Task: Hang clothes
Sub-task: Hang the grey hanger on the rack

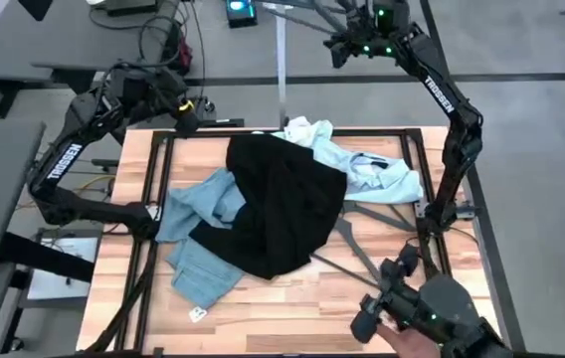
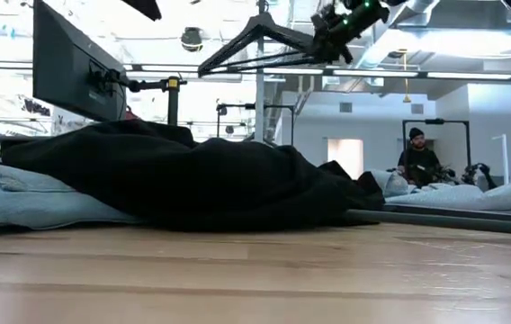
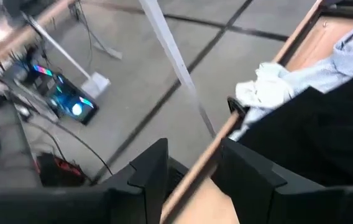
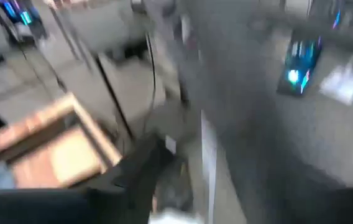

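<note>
Clothes lie heaped in the middle of the wooden table [image 1: 292,308], which is ringed by a dark metal frame [image 1: 153,189]. On top, in the centre of the high view, sprawls the black t-shirt [image 1: 282,204]. Beneath it, toward the left and lower left of that frame, the light blue jeans [image 1: 198,234] spread out flat, one leg reaching toward the lower left. At the upper right of the pile the pale collared shirt [image 1: 372,164] pokes out from under the black cloth, its collar showing near the table's upper right corner. All three garments touch and overlap.

At table height the black t-shirt fills the centre as a low dark mound, with denim at the left edge and pale shirt cloth at the right.

Beyond the table's top edge, at the upper right of the high view, the right gripper [image 1: 347,45] hangs raised; the low view shows it at the top open beside a black clothes hanger [image 2: 255,40], well above the pile. A thin grey upright pole [image 1: 282,70] stands beside it.

At the upper left corner of the table sits the left gripper [image 1: 185,117], its fingers [image 3: 155,171] spread apart with nothing between them, over the table's edge.

A person [image 2: 417,157] sits far off in the room at the right of the low view.
</note>
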### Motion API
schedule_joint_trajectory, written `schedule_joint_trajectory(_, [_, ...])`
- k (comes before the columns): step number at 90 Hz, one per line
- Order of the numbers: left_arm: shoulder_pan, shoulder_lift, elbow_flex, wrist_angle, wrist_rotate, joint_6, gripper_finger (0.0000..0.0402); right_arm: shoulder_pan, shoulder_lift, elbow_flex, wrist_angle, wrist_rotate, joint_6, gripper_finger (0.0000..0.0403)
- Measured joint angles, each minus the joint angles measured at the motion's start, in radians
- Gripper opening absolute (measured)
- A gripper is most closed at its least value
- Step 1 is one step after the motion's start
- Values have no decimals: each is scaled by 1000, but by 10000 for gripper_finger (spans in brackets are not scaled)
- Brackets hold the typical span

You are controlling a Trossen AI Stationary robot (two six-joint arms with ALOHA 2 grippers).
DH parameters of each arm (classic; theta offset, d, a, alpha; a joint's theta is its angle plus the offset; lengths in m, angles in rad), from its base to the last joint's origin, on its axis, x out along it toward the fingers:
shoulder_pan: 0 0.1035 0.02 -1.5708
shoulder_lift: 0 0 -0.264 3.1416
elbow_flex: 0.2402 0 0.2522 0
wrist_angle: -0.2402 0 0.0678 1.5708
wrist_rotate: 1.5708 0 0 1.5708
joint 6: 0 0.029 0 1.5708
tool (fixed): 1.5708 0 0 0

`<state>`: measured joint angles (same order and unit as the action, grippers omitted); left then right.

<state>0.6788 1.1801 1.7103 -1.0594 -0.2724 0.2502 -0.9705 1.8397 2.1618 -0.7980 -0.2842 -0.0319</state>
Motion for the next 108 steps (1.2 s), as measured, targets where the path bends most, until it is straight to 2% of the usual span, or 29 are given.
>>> schedule_joint_trajectory(11, [0, -2, 0, -67, 2, -33, 130, -39, -36, 41, -238, -1, -2, 255])
schedule_joint_trajectory(21, [0, -3, 0, -98, 38, -44, 130, -64, -73, 73, -453, 1, 0, 274])
schedule_joint_trajectory(41, [-12, -3, -2, -62, 256, -23, 130, 12, -175, 76, -759, -4, 11, 278])
schedule_joint_trajectory(47, [-25, -4, -28, 1, 339, -14, 130, 57, -203, 49, -764, 1, 46, 278])
schedule_joint_trajectory(57, [-37, -2, -102, 115, 458, -23, 130, 146, -272, -74, -726, 17, 129, 278])
schedule_joint_trajectory(62, [-43, -1, -146, 165, 483, -54, 130, 198, -310, -152, -732, 71, 170, 278])
schedule_joint_trajectory(70, [-84, 1, -232, 239, 513, -122, 130, 284, -369, -318, -693, 153, 273, 278])
schedule_joint_trajectory(84, [-203, 20, -373, 337, 582, -198, 130, 445, -449, -633, -513, 163, 481, 278])
schedule_joint_trajectory(95, [-353, 83, -424, 382, 572, -238, 130, 585, -474, -848, -414, 161, 593, 278])
schedule_joint_trajectory(108, [-538, 238, -436, 423, 448, -301, 130, 772, -479, -1040, -374, 217, 715, 278])
